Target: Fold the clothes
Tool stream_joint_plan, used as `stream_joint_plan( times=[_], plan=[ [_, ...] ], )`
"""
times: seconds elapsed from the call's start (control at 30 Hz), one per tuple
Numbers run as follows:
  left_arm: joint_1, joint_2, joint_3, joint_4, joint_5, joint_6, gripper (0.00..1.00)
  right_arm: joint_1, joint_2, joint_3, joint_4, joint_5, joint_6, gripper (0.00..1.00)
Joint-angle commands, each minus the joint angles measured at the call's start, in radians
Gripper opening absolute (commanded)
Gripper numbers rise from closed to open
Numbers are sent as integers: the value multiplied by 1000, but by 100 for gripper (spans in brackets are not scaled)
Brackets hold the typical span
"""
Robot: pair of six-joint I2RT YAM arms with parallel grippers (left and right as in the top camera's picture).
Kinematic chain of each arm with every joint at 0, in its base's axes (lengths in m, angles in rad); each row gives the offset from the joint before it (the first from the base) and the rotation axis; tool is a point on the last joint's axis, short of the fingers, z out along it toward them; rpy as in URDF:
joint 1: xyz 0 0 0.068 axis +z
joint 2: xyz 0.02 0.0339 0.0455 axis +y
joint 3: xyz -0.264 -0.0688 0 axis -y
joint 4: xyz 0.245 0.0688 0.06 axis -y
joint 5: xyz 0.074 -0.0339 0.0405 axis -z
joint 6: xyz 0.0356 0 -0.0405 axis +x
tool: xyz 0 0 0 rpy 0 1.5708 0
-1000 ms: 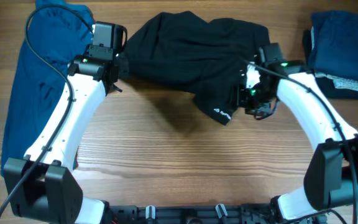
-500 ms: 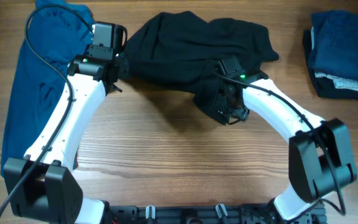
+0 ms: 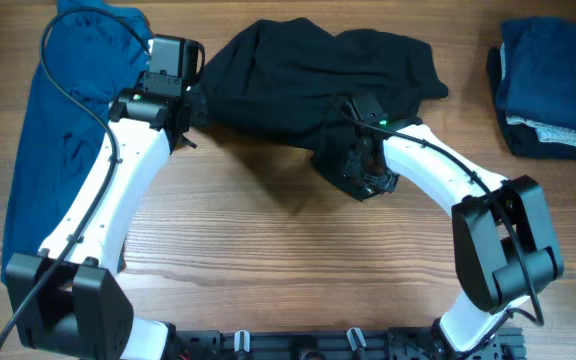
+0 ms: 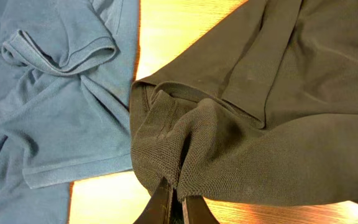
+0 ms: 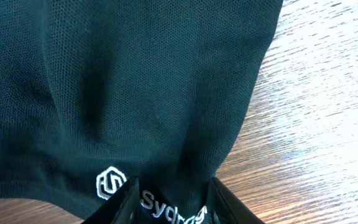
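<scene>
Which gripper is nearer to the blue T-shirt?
Left. The left gripper pinches the black shirt right beside the blue T-shirt; the right gripper is closing on the shirt's logo corner, farther off.

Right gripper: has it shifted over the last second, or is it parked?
Yes. The right gripper has swung left, away from the folded stack at the table's right edge, now over the black shirt.

A robot lab bench: wood-grain table (image 3: 268,260), two white arms, loose garments (image 3: 318,70).

Right gripper (image 3: 365,172) — leftward, over black shirt's (image 3: 308,80) hem
</scene>
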Motion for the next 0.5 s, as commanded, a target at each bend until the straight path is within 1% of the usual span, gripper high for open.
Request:
stream_joint_plan(
  times=[0.0, 0.17, 0.23, 0.3, 0.37, 0.43, 0.47],
  plan=[
    [5, -6, 8, -1, 8, -53, 4, 3, 20, -13, 5, -9, 6, 34],
    [5, -5, 8, -1, 8, -60, 4, 3, 20, -53, 6, -13, 5, 34],
    [5, -5, 8, 0, 8, -60, 4, 3, 20, -73, 7, -16, 6, 31],
    [5, -5, 8, 0, 8, -60, 4, 3, 20, -73, 10, -16, 6, 25],
    [5, -5, 8, -1, 8, -60, 4, 3, 20, -73, 20, -17, 6, 16],
    [5, -5, 8, -4, 8, -60, 4, 3, 20, -73, 28, -17, 6, 5],
    [5, -5, 8, -7, 8, -60, 4, 3, 20, -73, 31, -16, 6, 4]
  ],
)
